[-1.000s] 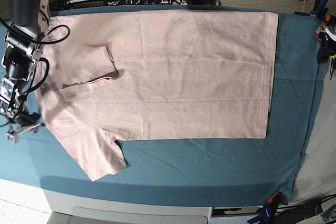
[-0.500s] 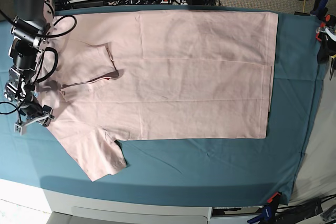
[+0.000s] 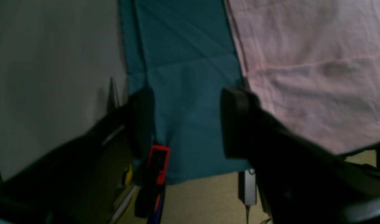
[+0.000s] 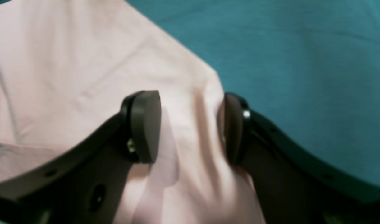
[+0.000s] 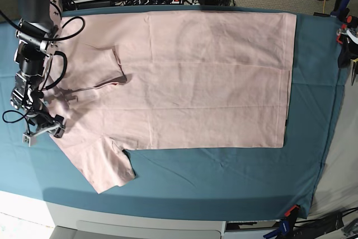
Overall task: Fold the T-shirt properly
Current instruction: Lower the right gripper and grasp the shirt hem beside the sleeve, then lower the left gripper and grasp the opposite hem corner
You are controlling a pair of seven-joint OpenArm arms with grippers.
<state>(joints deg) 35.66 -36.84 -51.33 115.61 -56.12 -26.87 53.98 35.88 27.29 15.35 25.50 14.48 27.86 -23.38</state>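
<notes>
My base camera hangs high above the tabletop (image 5: 224, 177) and looks straight down on the whole shirt (image 5: 196, 82). My right wrist camera sits close behind my right tool (image 4: 190, 127), facing down onto the shirt's edge by the sleeve, the spot where that tool (image 5: 42, 130) shows from above. My left wrist camera looks past my left tool (image 3: 185, 124), farther off, at the shirt's hem side.
</notes>
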